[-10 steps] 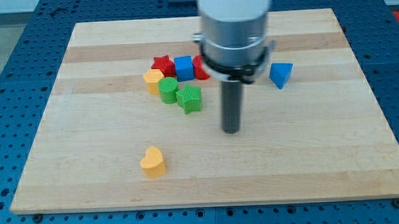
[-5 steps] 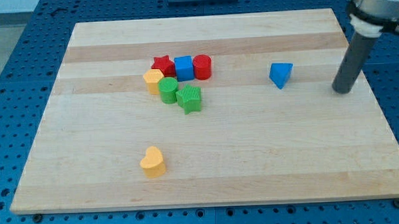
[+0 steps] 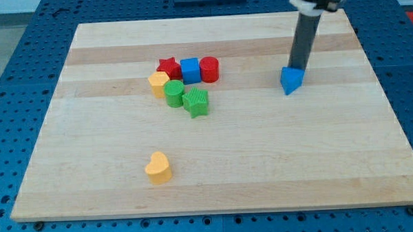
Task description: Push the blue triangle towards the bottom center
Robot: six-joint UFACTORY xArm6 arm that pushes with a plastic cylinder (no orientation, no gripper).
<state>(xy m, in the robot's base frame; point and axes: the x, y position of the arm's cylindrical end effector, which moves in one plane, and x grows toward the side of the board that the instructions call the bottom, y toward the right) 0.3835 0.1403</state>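
The blue triangle (image 3: 291, 79) lies on the wooden board (image 3: 215, 164), right of the board's middle and in its upper half. My tip (image 3: 299, 69) stands just above the triangle's top right corner and seems to touch it. The dark rod rises from there to the view's top edge.
A cluster sits left of centre: a red star (image 3: 167, 66), a blue cube (image 3: 190, 70), a red cylinder (image 3: 210, 69), a yellow block (image 3: 158, 83), a green cylinder (image 3: 174, 93) and a green block (image 3: 197, 102). A yellow heart (image 3: 157, 167) lies alone near the bottom left.
My tip swung from the board's middle out to the right edge, then came back left and up to the blue triangle's top side. The triangle has shifted slightly down and turned a little; no other block has visibly moved.
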